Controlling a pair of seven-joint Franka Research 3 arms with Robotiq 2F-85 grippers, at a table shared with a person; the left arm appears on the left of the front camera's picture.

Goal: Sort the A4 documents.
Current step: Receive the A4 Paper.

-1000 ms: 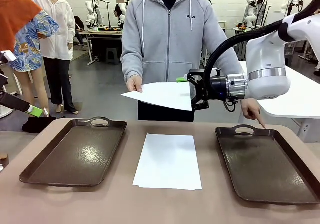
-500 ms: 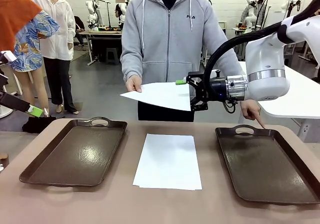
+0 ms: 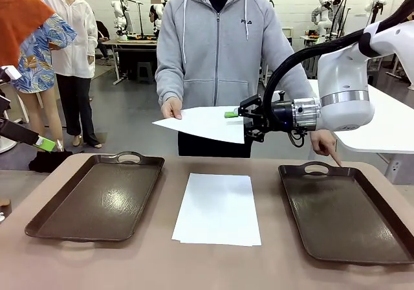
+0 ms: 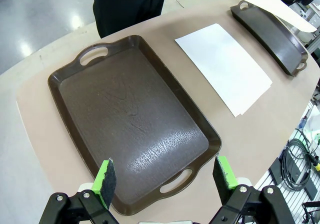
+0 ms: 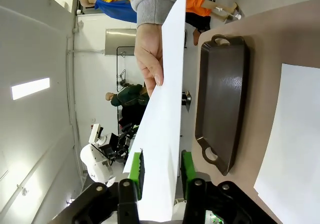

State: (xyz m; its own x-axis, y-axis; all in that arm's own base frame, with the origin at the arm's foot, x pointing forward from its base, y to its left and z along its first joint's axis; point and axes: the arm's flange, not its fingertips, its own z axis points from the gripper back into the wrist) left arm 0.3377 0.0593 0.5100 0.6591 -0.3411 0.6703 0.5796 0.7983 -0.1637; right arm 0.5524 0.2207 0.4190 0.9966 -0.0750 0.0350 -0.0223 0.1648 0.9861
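The right pincer (image 3: 239, 125) has its fingers apart around the edge of a white sheet (image 3: 204, 122) that a person's hand (image 3: 172, 109) holds up over the bench (image 3: 149, 264). More sheets (image 3: 218, 209) lie flat between two brown trays (image 3: 97, 199). The left pincer (image 4: 165, 176) hangs spread wide.

Left tray (image 3: 97, 196) bare, held sheet (image 3: 207, 123) spans centre

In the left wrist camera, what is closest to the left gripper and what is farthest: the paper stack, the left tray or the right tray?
Counting from the left gripper:
1. Left tray, just ahead of its open fingers.
2. Paper stack, in the middle of the table, past that tray.
3. Right tray, at the far end, past the stack.
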